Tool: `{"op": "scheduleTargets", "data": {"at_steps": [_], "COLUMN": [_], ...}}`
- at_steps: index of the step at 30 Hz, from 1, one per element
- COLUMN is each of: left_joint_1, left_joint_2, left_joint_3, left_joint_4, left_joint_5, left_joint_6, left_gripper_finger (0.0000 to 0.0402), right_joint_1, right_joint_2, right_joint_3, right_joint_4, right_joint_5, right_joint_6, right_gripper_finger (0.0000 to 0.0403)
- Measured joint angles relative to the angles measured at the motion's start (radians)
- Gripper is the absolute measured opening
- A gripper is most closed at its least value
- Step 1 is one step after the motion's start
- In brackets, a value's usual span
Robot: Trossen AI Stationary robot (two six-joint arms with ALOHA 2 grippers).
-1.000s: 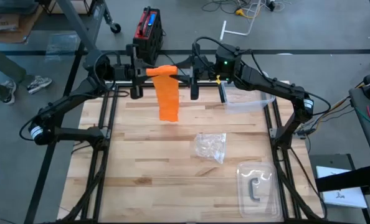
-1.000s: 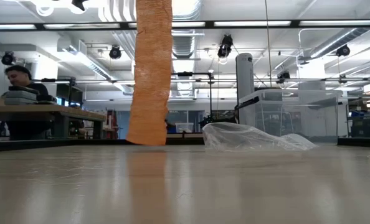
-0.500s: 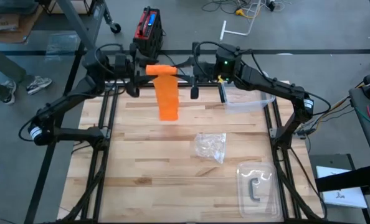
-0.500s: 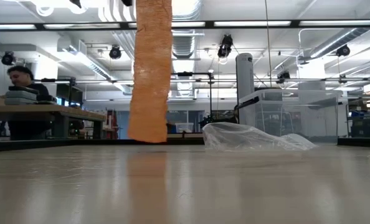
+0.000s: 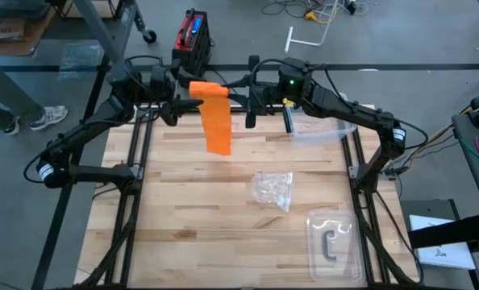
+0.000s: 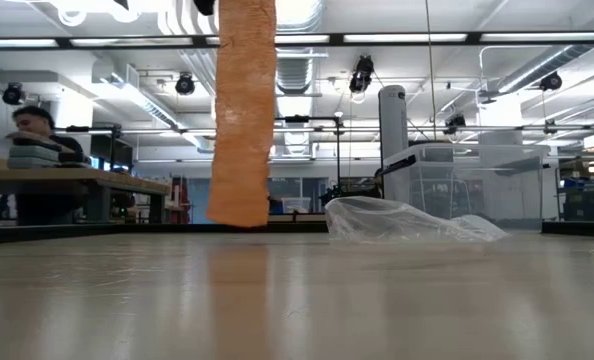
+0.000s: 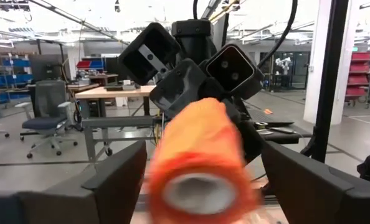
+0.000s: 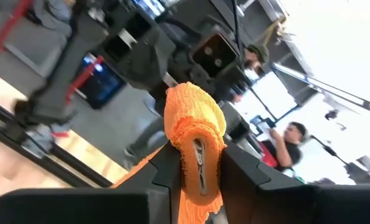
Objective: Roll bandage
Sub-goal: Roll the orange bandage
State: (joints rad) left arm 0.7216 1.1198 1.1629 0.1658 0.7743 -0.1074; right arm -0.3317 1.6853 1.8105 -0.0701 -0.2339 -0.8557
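Bandage (image 5: pixel 216 121) hangs clamped in right gripper (image 8: pixel 197 163); left gripper (image 7: pixel 200 180) spread apart, roll end blurred.

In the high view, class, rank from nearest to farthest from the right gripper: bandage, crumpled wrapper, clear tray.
1. Bandage: held up at the table's far edge, at the right gripper.
2. Crumpled wrapper: mid-table.
3. Clear tray: near right corner.

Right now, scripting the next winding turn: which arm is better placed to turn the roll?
Probably right: the right gripper is shut on the orange fabric bandage roll, squashing its core. The left gripper stands open at the roll's other end, gripping nothing.
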Motion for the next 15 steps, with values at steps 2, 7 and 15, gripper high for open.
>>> {"op": "scheduleTargets", "data": {"at_steps": [2,7,15], "left_joint_1": [0.0,-0.001,-0.001], "left_joint_2": [0.009,0.024,0.019], "left_joint_3": [0.0,0.0,0.0], "left_joint_4": [0.011,0.038,0.046], "left_joint_5": [0.0,0.002,0.002], "left_joint_6": [-0.015,-0.034,-0.031], "left_gripper_finger": [0.0289,0.0266,0.0226], "right_joint_1": [0.005,0.012,0.014], "right_joint_2": [0.009,0.02,0.024], "right_joint_3": [-0.001,-0.001,-0.002], "right_joint_4": [0.009,0.012,0.026], "right_joint_5": [0.005,0.015,0.024], "right_joint_6": [-0.001,-0.045,-0.034], "right_gripper_finger": [0.0076,0.0075,0.007]}}
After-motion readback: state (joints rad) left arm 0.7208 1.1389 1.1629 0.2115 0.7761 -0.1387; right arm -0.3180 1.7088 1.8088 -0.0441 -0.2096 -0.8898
